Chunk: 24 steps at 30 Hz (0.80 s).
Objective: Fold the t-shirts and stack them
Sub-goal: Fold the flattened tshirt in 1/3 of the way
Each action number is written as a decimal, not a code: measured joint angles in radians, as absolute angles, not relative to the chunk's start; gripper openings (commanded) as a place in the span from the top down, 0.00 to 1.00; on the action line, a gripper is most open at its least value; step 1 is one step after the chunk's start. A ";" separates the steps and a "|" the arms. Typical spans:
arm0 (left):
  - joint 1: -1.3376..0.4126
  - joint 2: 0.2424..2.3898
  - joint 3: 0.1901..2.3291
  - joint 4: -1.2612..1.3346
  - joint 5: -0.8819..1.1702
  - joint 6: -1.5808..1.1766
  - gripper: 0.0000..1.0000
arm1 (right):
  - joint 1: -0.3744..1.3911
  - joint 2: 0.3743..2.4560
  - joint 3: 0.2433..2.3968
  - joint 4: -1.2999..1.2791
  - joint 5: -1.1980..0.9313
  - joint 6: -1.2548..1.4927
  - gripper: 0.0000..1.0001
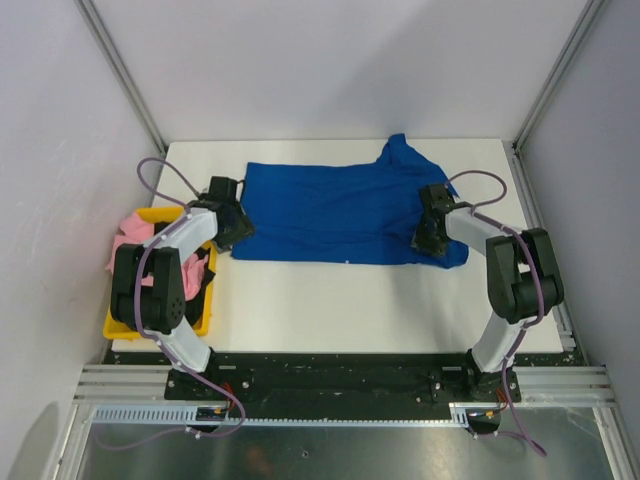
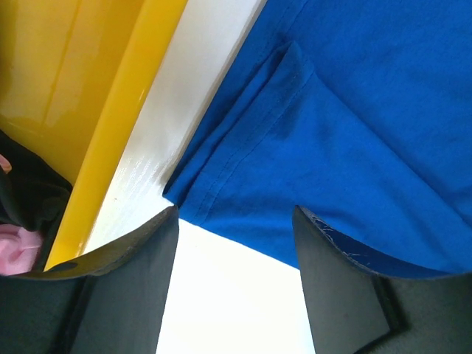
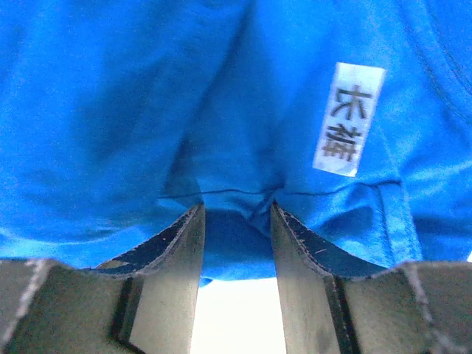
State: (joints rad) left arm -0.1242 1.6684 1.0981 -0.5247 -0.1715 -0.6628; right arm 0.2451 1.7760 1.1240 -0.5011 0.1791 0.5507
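Top external: fixed high, above and behind the arm bases, tilted down and forward. Far enough to hold the whole table (image 1: 330,300), with the blue t-shirt (image 1: 330,215) near centre and the yellow bin (image 1: 115,325) at 9 o'clock.

Left wrist: mounted just behind the left fingers (image 2: 125,295), aimed down past them, very near. Shirt corner from 12 to 4 o'clock, bin rim at 10 o'clock.

Right wrist: same mounting behind the right fingers (image 3: 169,273), equally close. Blue cloth across the frame, white label (image 3: 348,119) at 2 o'clock.

Shared with the top view: shirt's left edge and bin on one side, shirt's right end on the other.
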 measured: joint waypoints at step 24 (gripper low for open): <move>-0.122 1.684 1.042 -0.521 -0.159 -0.681 0.32 | 0.194 1.585 0.970 -0.429 0.109 0.501 0.55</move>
